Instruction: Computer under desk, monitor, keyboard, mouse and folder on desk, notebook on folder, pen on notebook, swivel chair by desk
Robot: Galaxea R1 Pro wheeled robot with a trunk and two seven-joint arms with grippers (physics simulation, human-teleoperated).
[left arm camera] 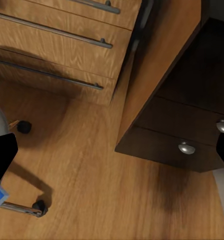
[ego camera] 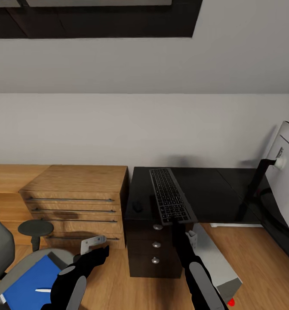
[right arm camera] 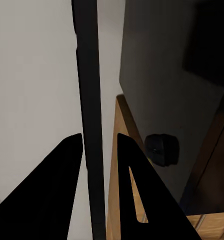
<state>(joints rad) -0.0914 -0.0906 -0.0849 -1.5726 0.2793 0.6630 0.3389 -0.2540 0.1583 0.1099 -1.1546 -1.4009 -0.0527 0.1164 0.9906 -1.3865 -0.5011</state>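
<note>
My right claw (right arm camera: 99,150) grips the keyboard (ego camera: 171,196) over the black table (ego camera: 213,189), near the mouse (ego camera: 137,206). My left claw (ego camera: 99,254) hangs open and empty above the floor.

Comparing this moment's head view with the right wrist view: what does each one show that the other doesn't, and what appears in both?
Head view alone: the swivel chair carrying the blue folder and white pen, the monitor, the computer on the floor, and the left pincer.

Right wrist view alone: the right pincer's fingers seen close, flanking the keyboard's thin edge.

Both: the keyboard, the mouse, the black desk, the oak cabinet and the pale wall.
</note>
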